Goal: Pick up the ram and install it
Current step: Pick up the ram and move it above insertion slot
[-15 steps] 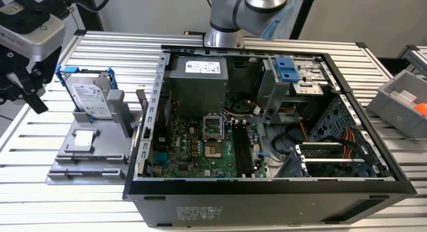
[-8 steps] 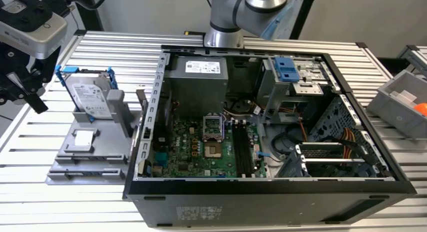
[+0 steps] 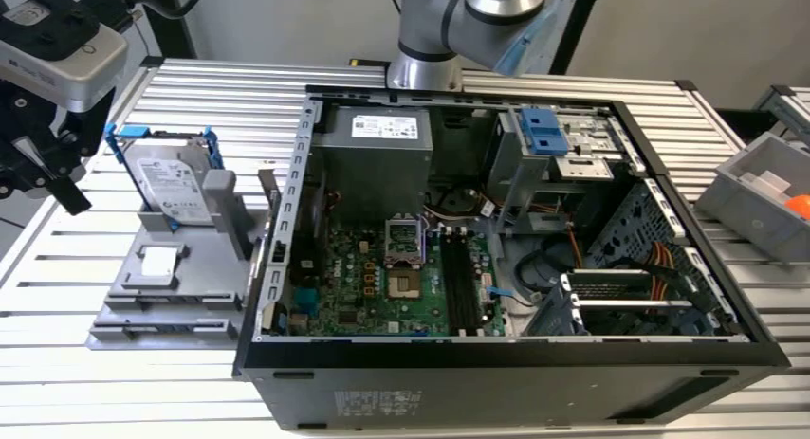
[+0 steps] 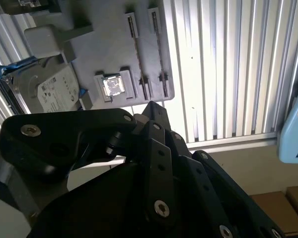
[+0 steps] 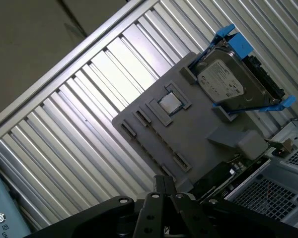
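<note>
A thin narrow stick that I take for the ram (image 3: 268, 200) stands on edge in each of the grey holder's two long narrow slots; its colour is hard to tell. In the first wrist view each shows as a dark strip (image 5: 232, 172) on the holder. My gripper (image 3: 74, 200) hangs above the table toward the exterior view's left, apart from the holder. Both wrist views show its black fingers (image 4: 151, 111) (image 5: 160, 184) closed together with nothing between them. The motherboard's (image 3: 367, 287) long black memory slots (image 3: 462, 289) lie inside the open computer case (image 3: 506, 363).
A grey hard drive (image 3: 171, 178) in blue rails stands in the holder, and a small square chip (image 3: 158, 261) lies in a recess. A grey bin (image 3: 760, 197) sits at the exterior view's right. The arm's base (image 3: 424, 64) is behind the case.
</note>
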`<state>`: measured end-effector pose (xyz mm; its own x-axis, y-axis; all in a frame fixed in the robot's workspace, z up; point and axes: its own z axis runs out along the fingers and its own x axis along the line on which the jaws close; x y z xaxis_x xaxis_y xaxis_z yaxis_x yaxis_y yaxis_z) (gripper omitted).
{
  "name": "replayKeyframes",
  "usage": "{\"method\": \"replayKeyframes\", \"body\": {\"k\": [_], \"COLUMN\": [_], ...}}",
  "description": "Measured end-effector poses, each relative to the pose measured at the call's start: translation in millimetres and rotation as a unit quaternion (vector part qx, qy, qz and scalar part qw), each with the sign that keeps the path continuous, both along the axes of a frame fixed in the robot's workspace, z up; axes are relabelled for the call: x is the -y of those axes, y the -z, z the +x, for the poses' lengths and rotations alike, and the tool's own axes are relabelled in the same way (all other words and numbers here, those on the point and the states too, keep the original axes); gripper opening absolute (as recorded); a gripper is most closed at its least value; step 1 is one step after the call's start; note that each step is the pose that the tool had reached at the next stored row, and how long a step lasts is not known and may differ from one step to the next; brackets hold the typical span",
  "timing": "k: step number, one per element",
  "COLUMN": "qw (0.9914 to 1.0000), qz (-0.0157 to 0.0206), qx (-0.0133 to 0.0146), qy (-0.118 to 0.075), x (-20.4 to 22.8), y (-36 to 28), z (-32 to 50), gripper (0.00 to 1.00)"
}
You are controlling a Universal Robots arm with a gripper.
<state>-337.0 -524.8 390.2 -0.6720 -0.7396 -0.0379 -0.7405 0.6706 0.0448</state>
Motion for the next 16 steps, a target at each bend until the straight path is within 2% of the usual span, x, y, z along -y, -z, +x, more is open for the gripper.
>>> {"method": "replayKeyframes", "body": {"k": [3,8,16], "qw": [1.00000,0.99973,0.99808], "qz": [-0.0001,-0.0001,-0.0001], "qx": [0.0000,0.0000,0.0000], "qy": [-0.002,-0.023,-0.062], "x": [-0.2,-0.3,-0.3], "y": [-0.1,-0.1,-0.1], "z": [0.0,-0.1,0.0], "gripper": [0.00,0.00,0.00]}}
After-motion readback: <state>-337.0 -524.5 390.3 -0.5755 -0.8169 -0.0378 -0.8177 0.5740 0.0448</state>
